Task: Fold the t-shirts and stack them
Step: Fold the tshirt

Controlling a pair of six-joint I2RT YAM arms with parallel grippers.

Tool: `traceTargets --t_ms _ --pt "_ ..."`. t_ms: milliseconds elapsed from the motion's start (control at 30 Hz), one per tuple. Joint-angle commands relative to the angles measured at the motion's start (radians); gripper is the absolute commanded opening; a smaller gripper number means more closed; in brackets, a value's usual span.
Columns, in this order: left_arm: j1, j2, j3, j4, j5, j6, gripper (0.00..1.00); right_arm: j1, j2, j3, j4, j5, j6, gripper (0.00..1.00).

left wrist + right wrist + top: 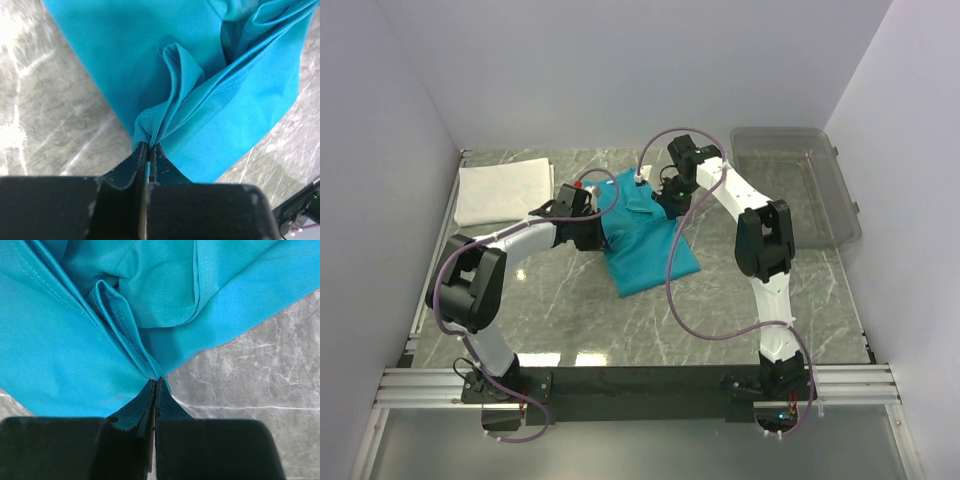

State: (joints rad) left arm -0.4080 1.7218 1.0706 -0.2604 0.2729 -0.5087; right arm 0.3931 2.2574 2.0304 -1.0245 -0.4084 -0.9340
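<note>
The teal t-shirt (pixel 645 245) lies partly folded in the middle of the marble table. My left gripper (pixel 588 228) is shut on its left edge; the left wrist view shows the teal fabric (pixel 200 75) bunched into the closed jaws of the left gripper (pixel 148 146). My right gripper (pixel 667 192) is shut on the shirt's far right edge; the right wrist view shows a hemmed fold of teal fabric (pixel 100 330) pinched at the tips of the right gripper (pixel 156 381). The white folded piece (pixel 503 190) lies flat at the far left.
A clear plastic bin (pixel 798 185) stands at the far right. Grey walls close the left, back and right sides. The arms' cables loop over the table in front of the shirt.
</note>
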Motion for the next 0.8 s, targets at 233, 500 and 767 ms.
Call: traceTargets --t_ms 233,500,767 --pt "0.021 -0.028 0.063 0.026 -0.194 0.009 0.46 0.006 -0.079 -0.077 0.280 0.098 0.234 0.49" --pt "0.029 -0.218 0.039 -0.017 -0.341 0.062 0.68 -0.043 -0.243 -0.162 0.376 -0.020 0.378 0.61" --pt "-0.018 -0.350 -0.092 -0.085 0.018 0.125 0.06 -0.080 -0.406 -0.471 -0.035 -0.343 -0.333 0.49"
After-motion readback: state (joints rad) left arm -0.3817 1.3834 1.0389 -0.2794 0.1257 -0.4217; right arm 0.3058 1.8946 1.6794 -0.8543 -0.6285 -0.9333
